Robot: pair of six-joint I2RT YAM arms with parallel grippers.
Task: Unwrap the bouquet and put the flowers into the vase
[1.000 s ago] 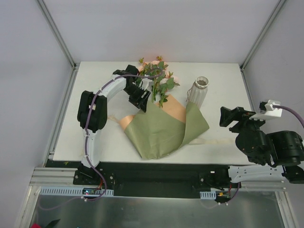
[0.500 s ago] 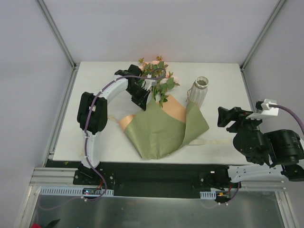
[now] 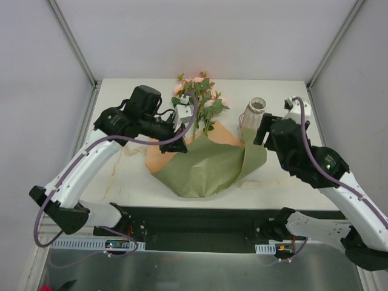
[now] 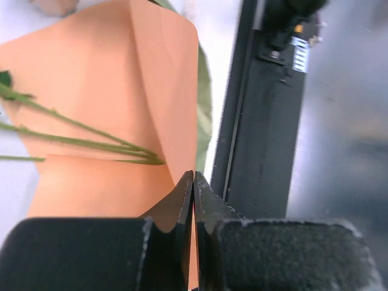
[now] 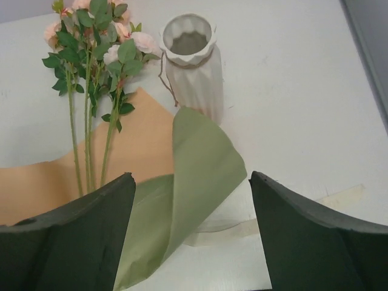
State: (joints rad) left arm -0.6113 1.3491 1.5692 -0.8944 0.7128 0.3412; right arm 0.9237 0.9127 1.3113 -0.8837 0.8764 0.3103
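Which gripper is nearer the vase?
Right. The right gripper hangs open close by the vase's near side; the left gripper pinches the wrapping paper, in front of the flowers.

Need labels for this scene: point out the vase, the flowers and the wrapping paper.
vase (image 5: 195, 82), right wrist view, on its ribbed body.
flowers (image 5: 91, 57), right wrist view, on the leaves under the blooms.
wrapping paper (image 3: 203, 167), top view, on its green outer face.
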